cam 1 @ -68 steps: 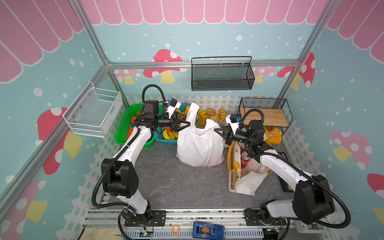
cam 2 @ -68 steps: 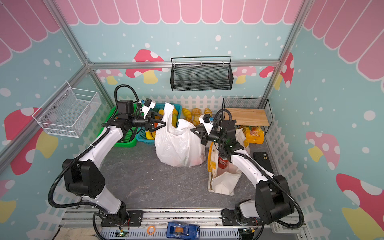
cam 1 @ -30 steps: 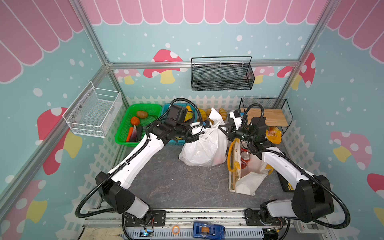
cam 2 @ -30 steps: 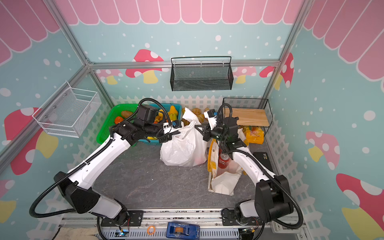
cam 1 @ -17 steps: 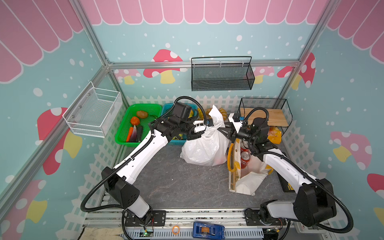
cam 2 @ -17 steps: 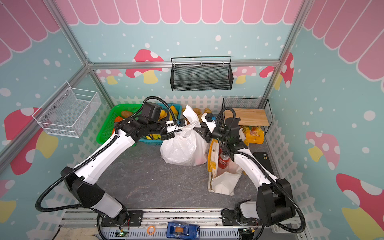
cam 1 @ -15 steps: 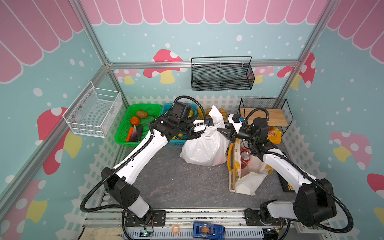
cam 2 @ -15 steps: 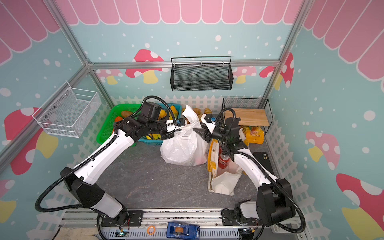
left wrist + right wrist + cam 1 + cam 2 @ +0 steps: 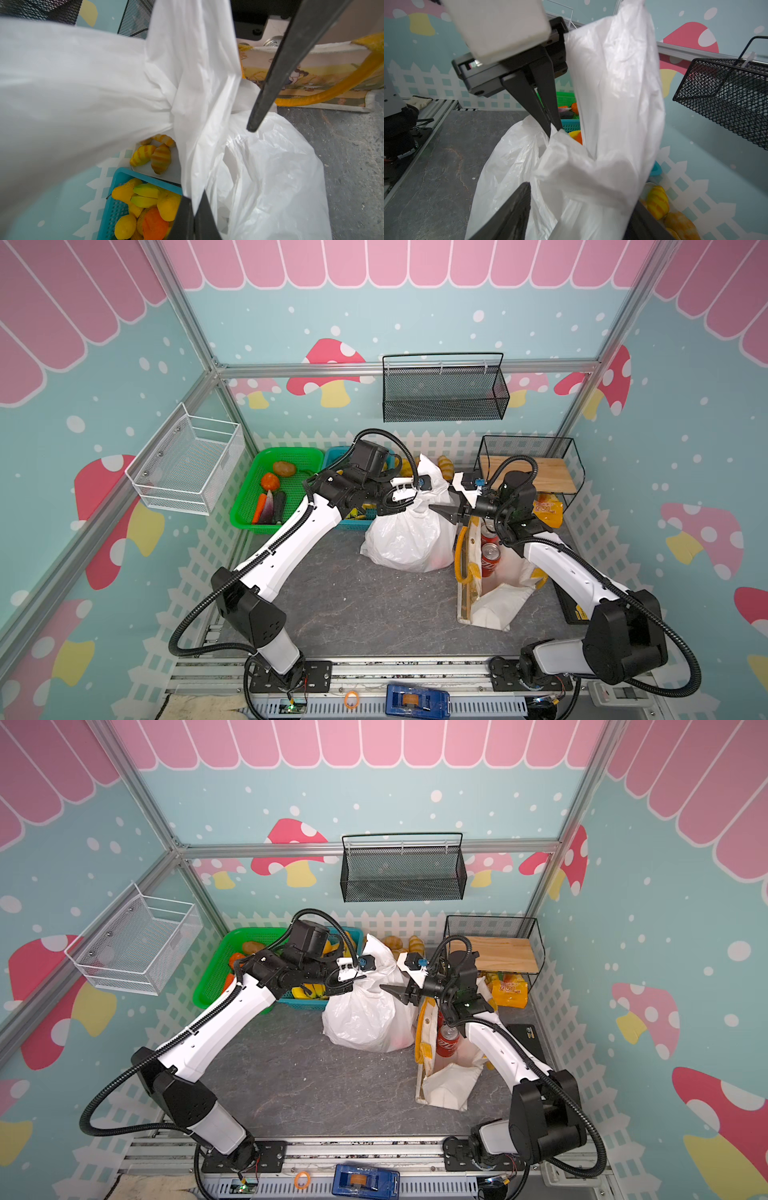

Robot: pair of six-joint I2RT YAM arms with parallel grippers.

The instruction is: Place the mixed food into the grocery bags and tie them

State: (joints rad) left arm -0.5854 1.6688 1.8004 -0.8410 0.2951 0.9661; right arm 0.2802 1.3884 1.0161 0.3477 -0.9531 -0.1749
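Right wrist view — left hand (image 9: 555, 129) clenched on white plastic bag (image 9: 508, 166) handle; right hand (image 9: 581, 193) released, handle between its jaws.

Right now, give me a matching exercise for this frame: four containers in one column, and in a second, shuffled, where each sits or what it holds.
Column one
1. thin crinkly white plastic bag
2. stiff white tote with yellow handles
3. green plastic basket
4. black wire mesh basket

Column two
A. mounted on the back wall
B. red soda cans inside
C. pinched by the shut left gripper
D. vegetables inside

Pairs: 1-C, 2-B, 3-D, 4-A
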